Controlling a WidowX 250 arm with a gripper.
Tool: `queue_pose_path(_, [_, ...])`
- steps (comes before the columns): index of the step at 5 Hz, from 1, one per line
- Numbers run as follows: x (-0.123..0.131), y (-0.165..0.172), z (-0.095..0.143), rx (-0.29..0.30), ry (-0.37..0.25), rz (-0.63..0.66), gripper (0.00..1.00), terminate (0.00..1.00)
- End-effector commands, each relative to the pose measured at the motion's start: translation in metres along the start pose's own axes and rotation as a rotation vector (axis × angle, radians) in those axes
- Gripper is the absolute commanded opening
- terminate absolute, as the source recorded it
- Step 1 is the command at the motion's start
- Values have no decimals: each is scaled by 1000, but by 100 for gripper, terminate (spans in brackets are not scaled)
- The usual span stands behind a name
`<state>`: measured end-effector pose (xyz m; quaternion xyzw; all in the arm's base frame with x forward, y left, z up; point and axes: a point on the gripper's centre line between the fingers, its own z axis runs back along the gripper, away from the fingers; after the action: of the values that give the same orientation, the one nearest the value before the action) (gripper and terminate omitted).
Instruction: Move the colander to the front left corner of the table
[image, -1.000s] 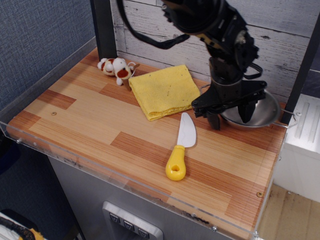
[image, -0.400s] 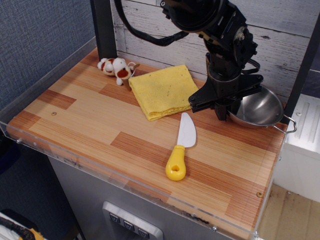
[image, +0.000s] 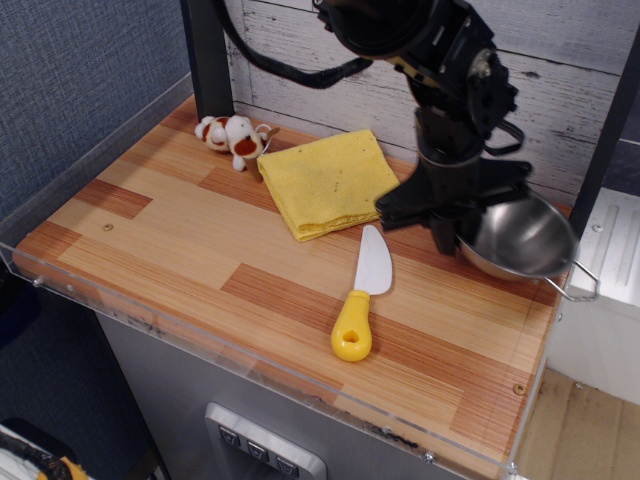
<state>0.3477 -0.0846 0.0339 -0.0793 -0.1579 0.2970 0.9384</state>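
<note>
at three o'clock on the table (image: 150, 235), the colander (image: 522, 240) hangs tilted with its far side raised, one wire loop handle poking past the right edge. the gripper (image: 450, 222) is clamped on its near-left rim, jaws nearly closed around the thin steel. a yellow-handled knife (image: 360, 295) lies at six o'clock, a yellow cloth (image: 325, 183) and a plush dog (image: 232, 136) toward twelve and eleven. the bowl looks light, rigid and slick; the rim seems the surest hold, though it may swing.
</note>
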Motion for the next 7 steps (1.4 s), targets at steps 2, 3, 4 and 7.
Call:
queue_pose_path(2, [13,3,69,-101,-95,-76,0,0])
queue_pose_path(3, [24,27,93,-98,-129,-79,0,0])
queue_pose_path(4, [41,67,116,-50,-179,-88,0,0])
queue_pose_path(7, [71,196,138,121,-198,-82,0,0])
